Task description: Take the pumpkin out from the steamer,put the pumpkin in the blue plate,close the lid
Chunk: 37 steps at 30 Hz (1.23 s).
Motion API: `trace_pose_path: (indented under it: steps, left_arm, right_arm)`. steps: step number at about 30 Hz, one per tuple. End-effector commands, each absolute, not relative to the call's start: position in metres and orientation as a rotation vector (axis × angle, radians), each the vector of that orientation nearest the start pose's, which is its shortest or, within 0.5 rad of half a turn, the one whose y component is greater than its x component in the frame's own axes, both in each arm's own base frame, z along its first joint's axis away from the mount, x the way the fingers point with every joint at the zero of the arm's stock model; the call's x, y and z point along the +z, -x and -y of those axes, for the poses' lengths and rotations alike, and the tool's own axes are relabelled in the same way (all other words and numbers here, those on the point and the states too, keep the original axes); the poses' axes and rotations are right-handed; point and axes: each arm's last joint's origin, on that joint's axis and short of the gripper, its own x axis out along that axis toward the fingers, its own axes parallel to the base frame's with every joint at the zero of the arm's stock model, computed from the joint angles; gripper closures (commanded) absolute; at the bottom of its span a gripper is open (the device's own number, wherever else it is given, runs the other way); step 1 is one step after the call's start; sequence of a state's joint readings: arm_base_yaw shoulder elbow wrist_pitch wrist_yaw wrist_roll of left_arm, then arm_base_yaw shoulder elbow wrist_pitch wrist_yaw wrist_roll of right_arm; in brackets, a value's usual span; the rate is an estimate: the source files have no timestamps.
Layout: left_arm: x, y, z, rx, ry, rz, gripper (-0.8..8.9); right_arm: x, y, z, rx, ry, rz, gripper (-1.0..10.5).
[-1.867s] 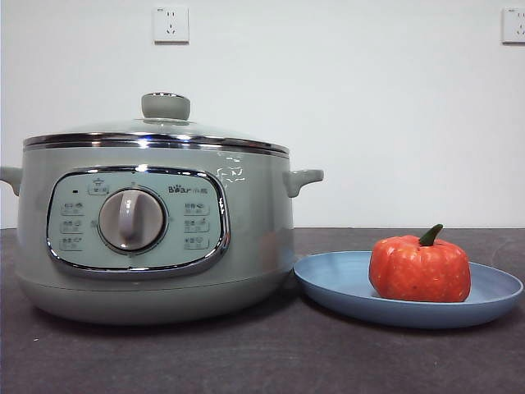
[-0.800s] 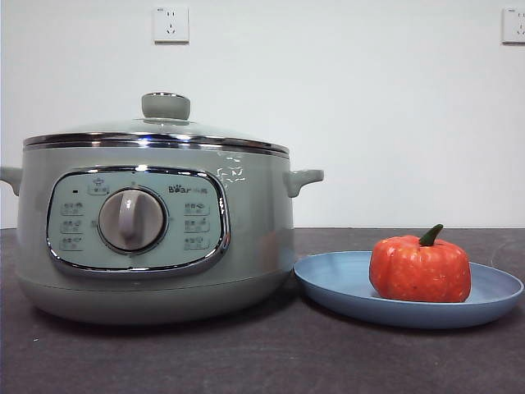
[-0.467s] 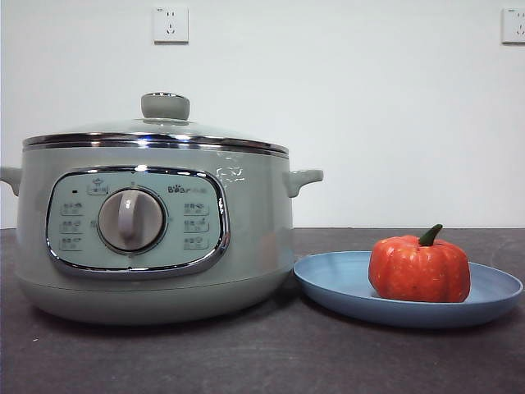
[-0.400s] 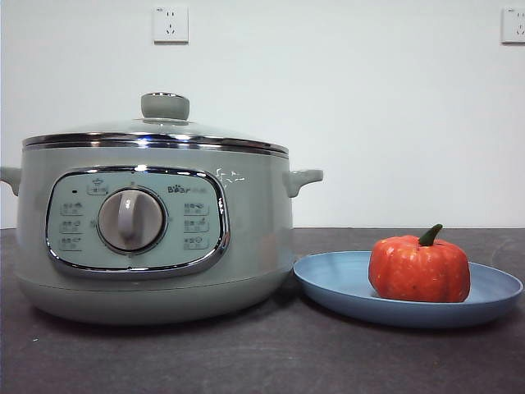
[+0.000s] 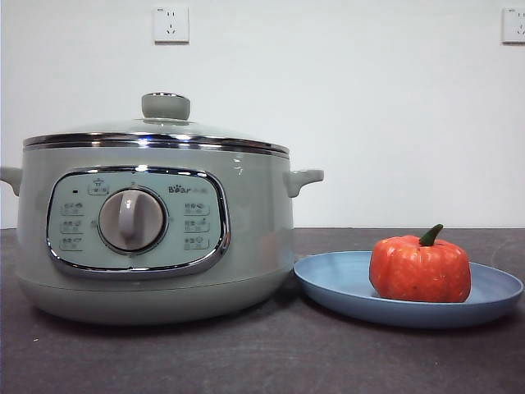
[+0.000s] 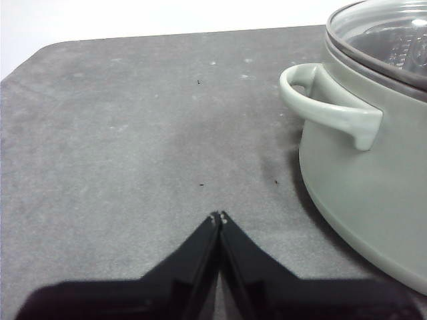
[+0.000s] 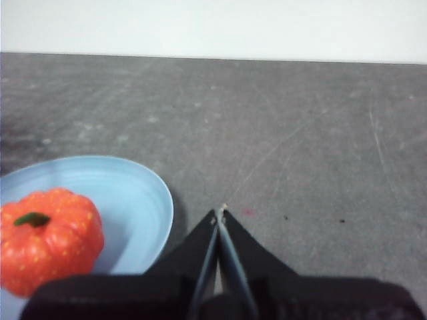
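Observation:
The orange-red pumpkin (image 5: 420,268) (image 7: 48,237) with its green stem sits upright in the blue plate (image 5: 344,283) (image 7: 133,193), at the right of the table. The sage-green steamer (image 5: 246,230) (image 6: 360,180) stands at the left, touching the plate's rim. Its glass lid (image 5: 156,131) (image 6: 380,40) rests shut on the pot, knob on top. My left gripper (image 6: 219,216) is shut and empty over bare table, beside the steamer's side handle (image 6: 327,107). My right gripper (image 7: 220,212) is shut and empty, beside the plate. Neither arm shows in the front view.
Dark grey tabletop (image 5: 271,353) runs in front of the pot and plate. A white wall with two sockets (image 5: 171,24) stands behind. The table's rounded far corner (image 6: 40,57) shows in the left wrist view.
Small white reflections on the steamer's upper right side have faded. Pot, lid, plate and pumpkin have not moved.

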State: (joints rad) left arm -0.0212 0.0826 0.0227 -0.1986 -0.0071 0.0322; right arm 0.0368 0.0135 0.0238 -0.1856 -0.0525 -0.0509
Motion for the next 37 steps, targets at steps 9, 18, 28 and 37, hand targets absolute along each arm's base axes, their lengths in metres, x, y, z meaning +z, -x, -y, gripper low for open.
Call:
trace_pose_path:
  steps: [9, 18, 28, 37]
  left_arm:
    - [0.1412, -0.0984, 0.0018, -0.022, -0.025, -0.278, 8.17]
    - [0.1412, -0.0984, 0.0018, -0.022, -0.025, -0.278, 8.17]
    - [0.1412, -0.0984, 0.0018, -0.022, -0.025, -0.278, 8.17]
    - [0.1412, -0.0984, 0.0018, -0.022, -0.025, -0.278, 8.17]
  right_arm:
    - [0.1474, -0.0965, -0.0047, 0.081, 0.0, -0.192, 9.5]
    - [0.1475, -0.0965, -0.0047, 0.081, 0.0, -0.192, 9.5]
    - [0.1476, -0.0965, -0.0047, 0.081, 0.0, -0.191, 9.5]
    - [0.1476, -0.0965, -0.0047, 0.081, 0.0, -0.191, 9.5]
